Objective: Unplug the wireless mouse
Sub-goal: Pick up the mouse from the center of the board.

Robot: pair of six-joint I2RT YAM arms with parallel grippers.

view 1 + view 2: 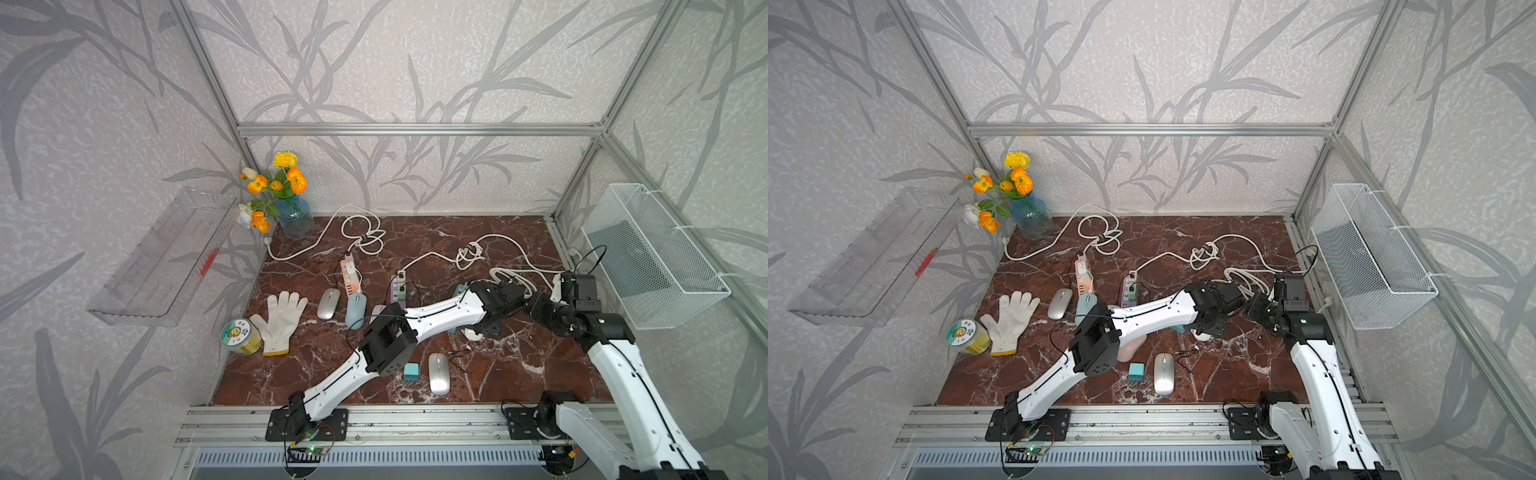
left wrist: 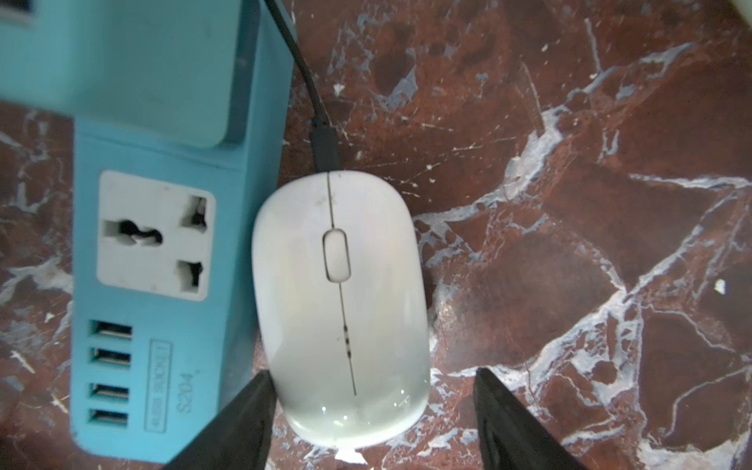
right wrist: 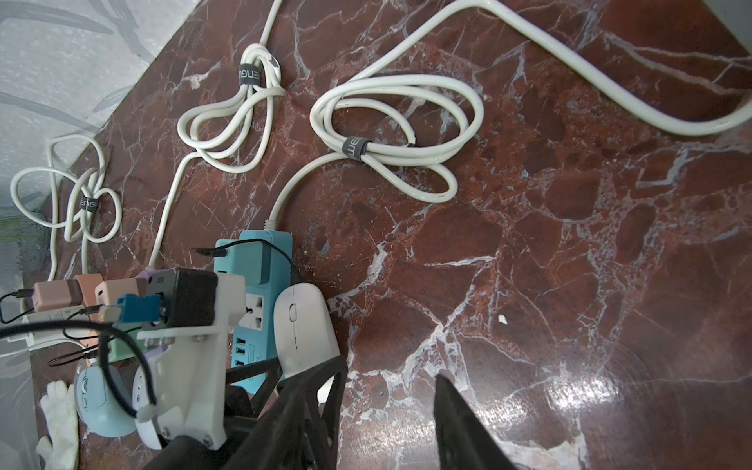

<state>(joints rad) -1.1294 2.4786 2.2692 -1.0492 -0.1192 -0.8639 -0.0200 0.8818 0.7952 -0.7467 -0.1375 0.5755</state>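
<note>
The white wireless mouse lies on the marble table beside a blue power strip. A black cable plug sits in the mouse's front end. My left gripper is open and straddles the mouse's rear end; one finger is close against its side and the other stands apart. In the right wrist view, the mouse is just beside my right gripper, which is open over bare table with nothing between its fingers. In both top views the mouse is mostly hidden under the left wrist.
Coiled white cords lie behind the strip. A silver mouse and a teal cube charger lie near the front. To the left are other mice, an orange strip, a glove, a jar and a vase.
</note>
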